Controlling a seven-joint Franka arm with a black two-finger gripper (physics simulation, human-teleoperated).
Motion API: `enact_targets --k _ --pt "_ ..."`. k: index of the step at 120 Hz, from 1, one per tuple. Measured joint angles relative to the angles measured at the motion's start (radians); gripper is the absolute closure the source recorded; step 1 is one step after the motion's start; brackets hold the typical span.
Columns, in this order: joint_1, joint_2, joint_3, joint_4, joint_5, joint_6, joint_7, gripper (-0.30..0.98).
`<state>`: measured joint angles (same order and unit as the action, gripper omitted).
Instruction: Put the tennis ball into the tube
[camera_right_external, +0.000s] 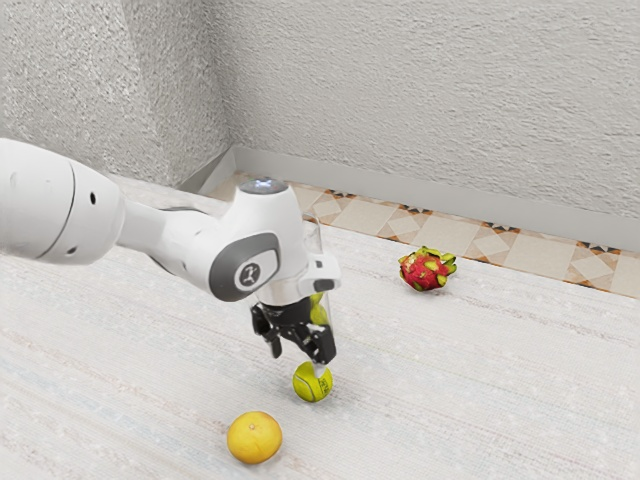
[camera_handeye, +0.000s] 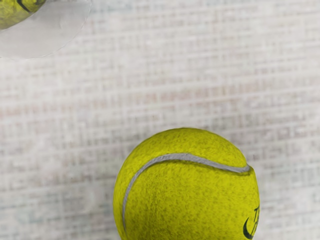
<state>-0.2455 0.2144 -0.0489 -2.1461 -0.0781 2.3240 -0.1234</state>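
Black fingers spread apart, my gripper (camera_right_external: 298, 355) hangs open just above the loose tennis ball (camera_right_external: 312, 382), which rests on the table. In the wrist view that tennis ball (camera_handeye: 189, 192) lies under my hand, its grey seam facing up. Behind the gripper stands the clear tube (camera_right_external: 313, 235), partly hidden by my hand, with yellow-green ball showing inside. The tube's clear round edge (camera_handeye: 62, 32) appears in the wrist view, around part of another tennis ball (camera_handeye: 17, 11).
An orange (camera_right_external: 254, 437) sits on the table (camera_right_external: 480, 400) near the loose ball. A red and green dragon fruit (camera_right_external: 426, 269) lies farther back, toward the exterior view's right, close to the table's far edge.
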Motion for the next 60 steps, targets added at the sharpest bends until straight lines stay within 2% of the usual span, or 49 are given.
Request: enact_targets --k 60 --pt "0.0 0.103 -0.024 0.016 -0.02 0.061 -0.022 0.0"
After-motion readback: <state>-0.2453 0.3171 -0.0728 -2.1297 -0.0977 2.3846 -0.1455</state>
